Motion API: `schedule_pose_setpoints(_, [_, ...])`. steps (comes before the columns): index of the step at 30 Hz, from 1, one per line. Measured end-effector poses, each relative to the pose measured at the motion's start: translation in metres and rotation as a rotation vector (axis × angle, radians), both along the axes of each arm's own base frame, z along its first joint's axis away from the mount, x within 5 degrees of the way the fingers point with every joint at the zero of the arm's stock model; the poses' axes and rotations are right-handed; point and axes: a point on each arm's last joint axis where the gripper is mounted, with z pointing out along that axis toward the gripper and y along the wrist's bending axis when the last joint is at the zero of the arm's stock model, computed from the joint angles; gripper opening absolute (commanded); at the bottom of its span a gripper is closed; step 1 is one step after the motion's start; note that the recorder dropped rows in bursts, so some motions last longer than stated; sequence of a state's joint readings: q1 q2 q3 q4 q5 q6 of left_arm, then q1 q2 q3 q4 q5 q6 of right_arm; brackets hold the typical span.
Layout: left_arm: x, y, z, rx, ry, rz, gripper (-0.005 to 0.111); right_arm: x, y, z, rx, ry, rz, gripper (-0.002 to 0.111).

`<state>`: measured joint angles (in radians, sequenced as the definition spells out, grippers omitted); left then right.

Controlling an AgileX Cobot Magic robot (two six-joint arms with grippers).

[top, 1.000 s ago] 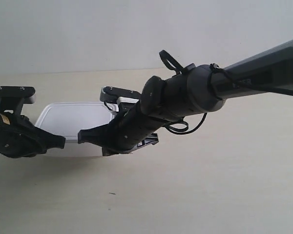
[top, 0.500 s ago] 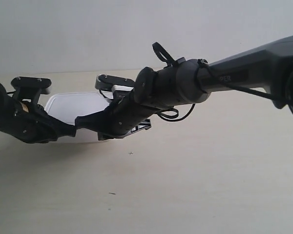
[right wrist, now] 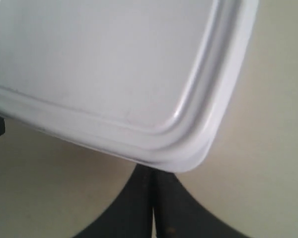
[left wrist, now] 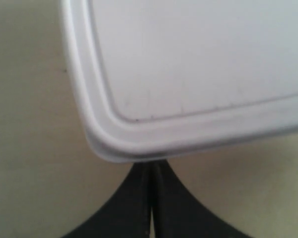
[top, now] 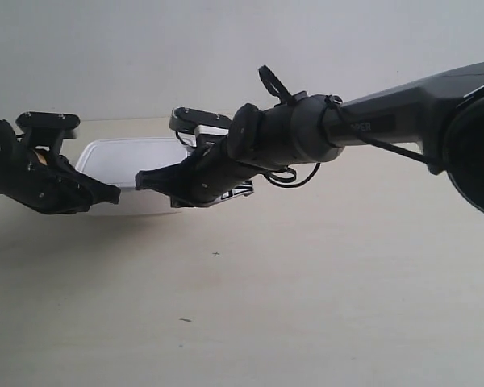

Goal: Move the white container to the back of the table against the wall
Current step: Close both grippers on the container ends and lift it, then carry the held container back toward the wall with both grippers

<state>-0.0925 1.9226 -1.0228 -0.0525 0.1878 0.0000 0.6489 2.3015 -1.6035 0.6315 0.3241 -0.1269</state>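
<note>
Exterior view: the white container (top: 129, 160) sat on the tabletop (top: 323, 290) toward the back. Its lid was on, so whatever's inside was hidden, and a thin strip of tabletop showed between it and the wall (top: 145, 56). The arm at the exterior view's left (top: 32, 173) and the arm at the exterior view's right (top: 306, 137) both had their black tips at its near side, one toward each end. There was some pale lettering on that right-hand arm, way too blurry to read.

Left wrist view: the left fingers (left wrist: 131, 203) were pressed closed against each other, gripping nothing, with the tips right up at a rounded corner of the container's rim.

Right wrist view: same deal. The right fingers (right wrist: 131, 208) were closed on each other, tips touching another corner of the plain white lid.
</note>
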Motion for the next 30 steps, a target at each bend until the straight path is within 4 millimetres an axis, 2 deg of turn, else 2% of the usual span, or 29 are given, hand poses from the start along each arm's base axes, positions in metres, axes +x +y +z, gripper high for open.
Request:
schedule_pose_setpoints(9, [0.024, -0.002, -0.002, 0.013, -0.029, -0.021, 0.0, 0.019, 0.003, -0.002, -0.012, -0.042, 0.018, 0.0])
schedule_pose_setpoints(15, [0.038, -0.003, 0.0, 0.025, -0.055, -0.036, 0.0, 0.03, 0.001, 0.008, -0.007, -0.099, 0.013, 0.0])
schedule_pose_setpoints(21, [0.049, -0.004, -0.003, 0.034, -0.057, -0.045, 0.0, 0.045, -0.005, 0.0, -0.008, -0.107, -0.01, 0.0])
schedule_pose_setpoints(30, [0.065, -0.005, -0.002, 0.043, -0.085, -0.055, 0.0, 0.058, 0.0, -0.005, -0.006, -0.133, -0.003, 0.0])
